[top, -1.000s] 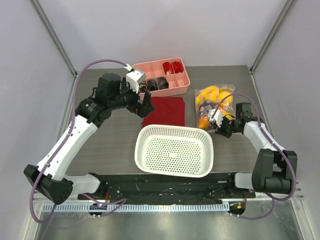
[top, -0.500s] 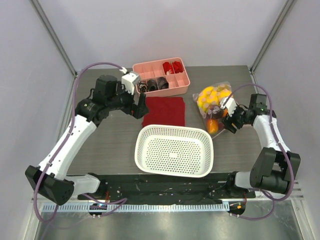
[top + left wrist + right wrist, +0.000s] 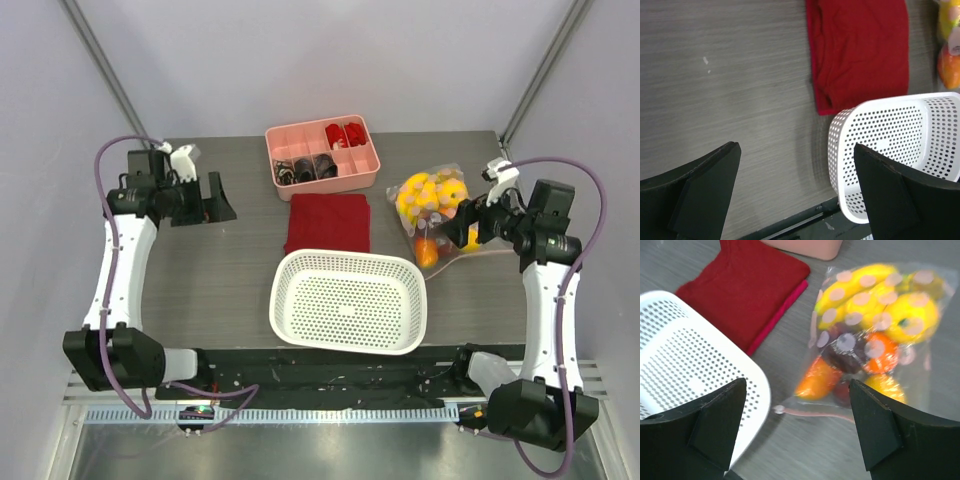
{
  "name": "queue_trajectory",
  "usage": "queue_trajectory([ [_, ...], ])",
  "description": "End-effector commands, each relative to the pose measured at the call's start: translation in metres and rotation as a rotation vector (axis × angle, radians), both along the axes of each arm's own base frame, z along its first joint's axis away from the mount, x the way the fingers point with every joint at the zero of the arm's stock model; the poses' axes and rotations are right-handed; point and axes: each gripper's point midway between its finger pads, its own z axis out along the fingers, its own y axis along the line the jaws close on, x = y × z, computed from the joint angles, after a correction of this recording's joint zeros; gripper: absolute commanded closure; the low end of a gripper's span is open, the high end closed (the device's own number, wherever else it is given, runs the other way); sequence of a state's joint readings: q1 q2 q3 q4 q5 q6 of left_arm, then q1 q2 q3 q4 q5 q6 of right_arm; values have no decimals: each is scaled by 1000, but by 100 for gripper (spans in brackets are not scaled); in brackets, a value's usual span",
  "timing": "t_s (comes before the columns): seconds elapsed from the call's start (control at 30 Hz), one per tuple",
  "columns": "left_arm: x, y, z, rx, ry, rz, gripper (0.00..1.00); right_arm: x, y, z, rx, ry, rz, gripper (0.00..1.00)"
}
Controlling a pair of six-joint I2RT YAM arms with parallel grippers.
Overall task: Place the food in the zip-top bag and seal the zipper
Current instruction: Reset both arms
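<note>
The clear floppy zip-top bag (image 3: pixel 432 212) lies flat on the right side of the grey wood-grain table (image 3: pixel 230 270). It sits just off the far right corner of the white perforated basket (image 3: pixel 350 256), right of the folded red cloth (image 3: pixel 328 222) and near the right end of the pink compartment tray (image 3: pixel 322 184). The food (image 3: pixel 860 305) is already inside it: yellow banana and lemons towards the far end, with orange, dark plums and mango nearer the mouth. The zipper (image 3: pixel 815 413), a thin pinkish strip, runs along the bag edge closest to the right gripper (image 3: pixel 470 225), crosswise to that gripper's reach. I cannot tell whether the strip is pressed closed. The right gripper's fingers stand spread apart, holding nothing, well above the bag. The left gripper (image 3: pixel 215 198), also spread and empty, hangs over bare table well apart at the far left. Sealing looks like the right arm's job, pinching the strip and running along its length.
</note>
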State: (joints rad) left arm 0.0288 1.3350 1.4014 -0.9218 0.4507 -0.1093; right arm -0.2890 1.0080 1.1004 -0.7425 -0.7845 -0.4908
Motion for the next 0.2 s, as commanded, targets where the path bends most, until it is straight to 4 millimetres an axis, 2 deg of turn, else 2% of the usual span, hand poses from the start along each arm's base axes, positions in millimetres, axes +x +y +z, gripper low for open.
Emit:
queue_trajectory([
  [0.0, -32, 15, -17, 31, 56, 31, 0, 5, 8, -16, 271, 150, -173, 12],
  [0.03, -40, 17, -22, 55, 52, 26, 0, 3, 11, -28, 290, 188, -185, 12],
  [0.17, -55, 29, -31, 126, 49, 47, 0, 3, 16, -39, 284, 205, -206, 12],
])
